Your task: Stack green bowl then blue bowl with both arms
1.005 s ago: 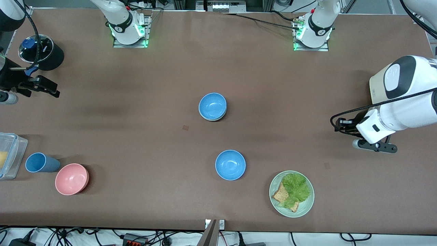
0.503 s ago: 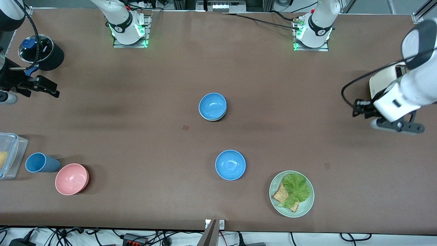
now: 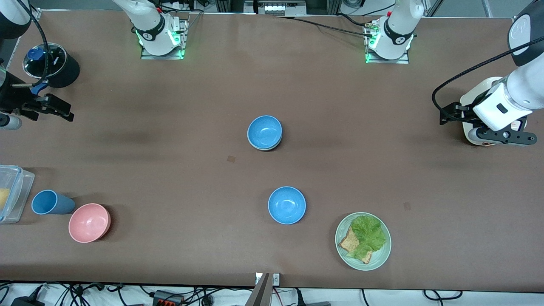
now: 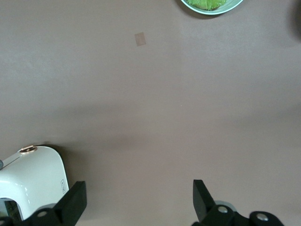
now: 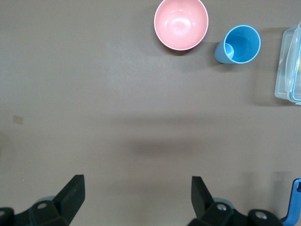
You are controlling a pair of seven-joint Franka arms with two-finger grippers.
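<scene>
A blue bowl (image 3: 264, 131) sits nested in the green bowl (image 3: 267, 148) at the table's middle; only a thin pale rim of the green bowl shows under it. A second blue bowl (image 3: 287, 205) stands alone, nearer the front camera. My left gripper (image 3: 501, 137) is open and empty, over a white appliance at the left arm's end; its wrist view (image 4: 138, 197) shows bare table between the fingers. My right gripper (image 3: 51, 108) is open and empty at the right arm's end, over bare table in its wrist view (image 5: 136, 193). No blue bowl shows in either wrist view.
A pale-green plate (image 3: 362, 241) of bread and lettuce is near the front edge. A pink bowl (image 3: 89, 222), a blue cup (image 3: 51, 202) and a clear container (image 3: 12, 193) stand at the right arm's end. A black jar (image 3: 53, 63) and the white appliance (image 3: 471, 95) stand at the table's ends.
My left arm has swung away from the table's middle toward the left arm's end and now hangs over the white appliance. The right arm and the bowls have not moved.
</scene>
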